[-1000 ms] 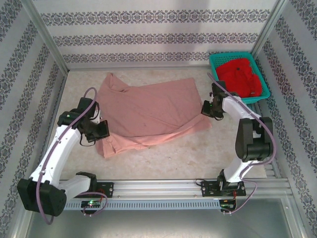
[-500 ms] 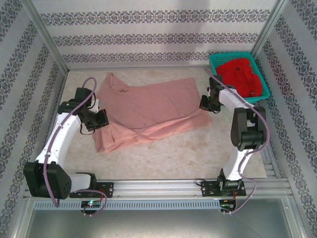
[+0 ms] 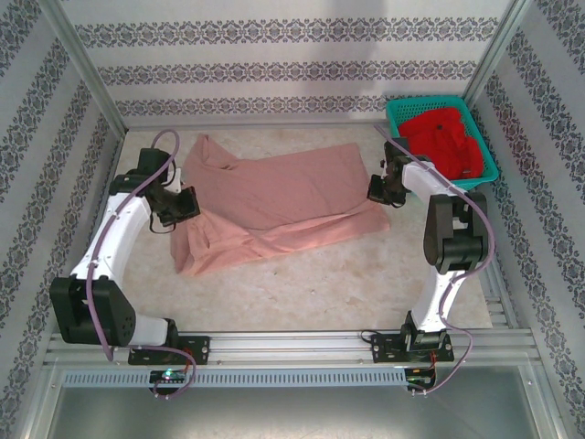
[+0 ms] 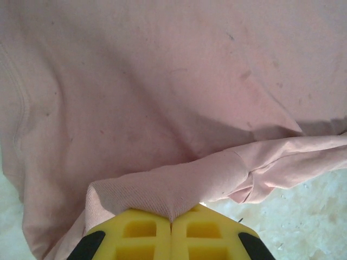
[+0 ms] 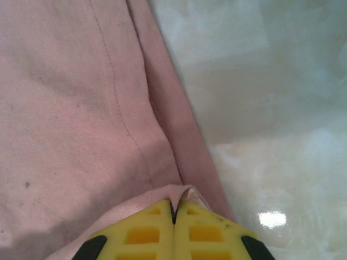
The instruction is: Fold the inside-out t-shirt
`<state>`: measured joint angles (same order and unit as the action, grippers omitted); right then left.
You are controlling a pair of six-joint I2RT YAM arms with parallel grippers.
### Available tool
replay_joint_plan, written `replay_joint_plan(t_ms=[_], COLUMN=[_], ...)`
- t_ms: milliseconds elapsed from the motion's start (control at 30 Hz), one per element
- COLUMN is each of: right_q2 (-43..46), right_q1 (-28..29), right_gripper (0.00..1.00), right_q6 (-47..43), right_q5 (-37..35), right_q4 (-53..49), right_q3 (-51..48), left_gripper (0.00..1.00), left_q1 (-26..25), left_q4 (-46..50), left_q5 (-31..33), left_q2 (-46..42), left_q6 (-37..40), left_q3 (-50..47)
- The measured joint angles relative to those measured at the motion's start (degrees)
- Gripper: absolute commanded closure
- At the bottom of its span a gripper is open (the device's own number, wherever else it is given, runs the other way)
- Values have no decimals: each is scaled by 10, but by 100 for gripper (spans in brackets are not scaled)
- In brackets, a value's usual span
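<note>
At the left, pinched tight in the closed left gripper [image 4: 171, 216]: a bunched side fold of the inside-out t-shirt [image 3: 283, 197], lying mostly flat on the table [image 3: 347, 274] ahead of those fingers and across to the other hand. Probably light, limp, grippy cloth; sags wherever unsupported, so best taken at hems and corners and kept taut. At the right, clamped in the closed right gripper [image 5: 174, 208]: the stitched hem edge. Counted: one pink shirt, two grippers, one teal basket [image 3: 394, 117] just beyond the right gripper, one red garment [image 3: 445, 137] inside.

T-shirt [image 3: 274, 197] on table [image 3: 347, 274], between left gripper [image 3: 189, 203] and right gripper [image 3: 375, 190]; basket [image 3: 425, 101] far right, garment [image 3: 445, 142] inside.
</note>
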<state>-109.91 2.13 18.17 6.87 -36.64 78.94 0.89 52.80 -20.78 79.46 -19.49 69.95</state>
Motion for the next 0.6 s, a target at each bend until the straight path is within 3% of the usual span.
replay_joint_plan(t_ms=[333,433,600], right_q2=[-28,-38,-58], right_q1=[0,0,-1], right_gripper=[93,89,73], right_q6=[0,0,-3], right_q5=[-2,-2,-6], right_q4=[2,3,5], right_q3=[14,24,48], left_gripper=[98,96,89], left_q1=[11,11,18], left_q4=[-22,-29,-40], left_q5=[28,35,31], left_q2=[68,93,164], left_q6=[0,0,-3], left_q3=[17,20,56])
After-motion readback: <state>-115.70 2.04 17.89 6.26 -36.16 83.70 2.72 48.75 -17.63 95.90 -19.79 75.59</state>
